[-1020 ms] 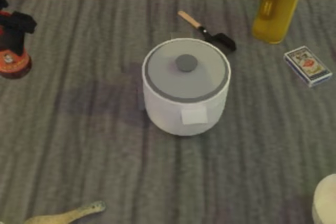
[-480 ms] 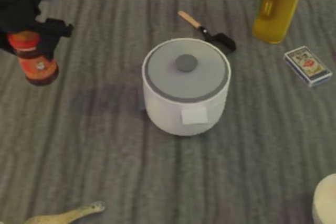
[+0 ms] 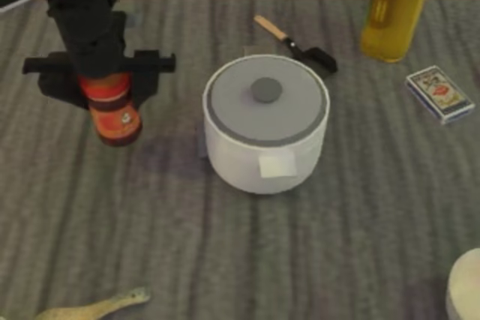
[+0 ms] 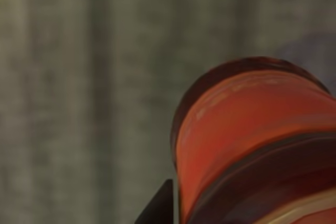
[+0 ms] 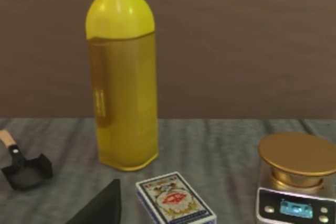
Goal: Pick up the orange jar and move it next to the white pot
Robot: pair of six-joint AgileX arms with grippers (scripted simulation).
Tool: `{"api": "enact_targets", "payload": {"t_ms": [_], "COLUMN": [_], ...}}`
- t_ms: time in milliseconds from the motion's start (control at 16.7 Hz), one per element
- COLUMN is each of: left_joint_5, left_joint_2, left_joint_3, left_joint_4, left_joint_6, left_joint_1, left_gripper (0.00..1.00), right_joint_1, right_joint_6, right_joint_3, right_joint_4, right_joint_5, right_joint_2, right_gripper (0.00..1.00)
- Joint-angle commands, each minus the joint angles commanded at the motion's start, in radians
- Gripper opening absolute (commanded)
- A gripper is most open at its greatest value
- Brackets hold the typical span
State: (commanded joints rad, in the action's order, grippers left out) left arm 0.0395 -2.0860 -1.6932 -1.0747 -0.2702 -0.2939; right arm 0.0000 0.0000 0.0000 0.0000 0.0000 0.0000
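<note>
While the counter (image 3: 225,260) carries a grey cloth with darker streaks running front to back, a plain brown wall stands behind its far edge.

- Orange jar (image 3: 112,110): clamped at its lid end in the left end effector (image 3: 101,80), the body tilted, left of the white pot and apart from it; whether it rests on the cloth cannot be told. Left wrist view shows the jar (image 4: 252,140) close up over the streaked cloth.
- Left end effector: black, over the counter's far left part, fingers closed on the jar.
- White pot (image 3: 266,144): squat, grey lid with round knob, near the counter's middle, a white square tab on its near side.
- Small black scoop (image 3: 300,46) with a pale wooden handle: just behind the pot.
- Yellow bottle (image 3: 396,9): upright at the far right.
- Card box (image 3: 440,94): lying flat, near the bottle on its right.
- Pale wooden spoon (image 3: 94,306): near left edge.
- White rounded object (image 3: 465,290): near right corner, partly cut off.
- Small scale (image 5: 296,182) with a brass-coloured pan: seen in the right wrist view, beside the card box.
- Right end effector: only a dark tip shows in the right wrist view; cannot tell how its fingers stand.
</note>
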Motion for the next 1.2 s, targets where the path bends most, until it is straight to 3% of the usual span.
{"api": "enact_targets", "payload": {"t_ms": [420, 840, 1140, 1200], "left_joint_5": [0.002, 0.003, 0.003, 0.003], "left_joint_2": [-0.003, -0.056, -0.062, -0.062], "left_joint_3": [0.009, 0.104, 0.114, 0.114], "left_joint_4": [0.011, 0.161, 0.178, 0.178], "left_joint_6": [-0.022, -0.019, -0.019, -0.019], "left_joint_1": [-0.009, -0.008, -0.008, -0.008], "left_gripper": [0.0, 0.0, 0.0, 0.08], "right_joint_1": [0.0, 0.0, 0.0, 0.0], "right_joint_6": [0.0, 0.0, 0.0, 0.0], "right_joint_3": [0.0, 0.0, 0.0, 0.0], "right_joint_4": [0.0, 0.0, 0.0, 0.0], "right_joint_5": [0.0, 0.0, 0.0, 0.0], "right_joint_2": [0.0, 0.0, 0.0, 0.0], "right_gripper": [1.0, 1.0, 1.0, 1.0]}}
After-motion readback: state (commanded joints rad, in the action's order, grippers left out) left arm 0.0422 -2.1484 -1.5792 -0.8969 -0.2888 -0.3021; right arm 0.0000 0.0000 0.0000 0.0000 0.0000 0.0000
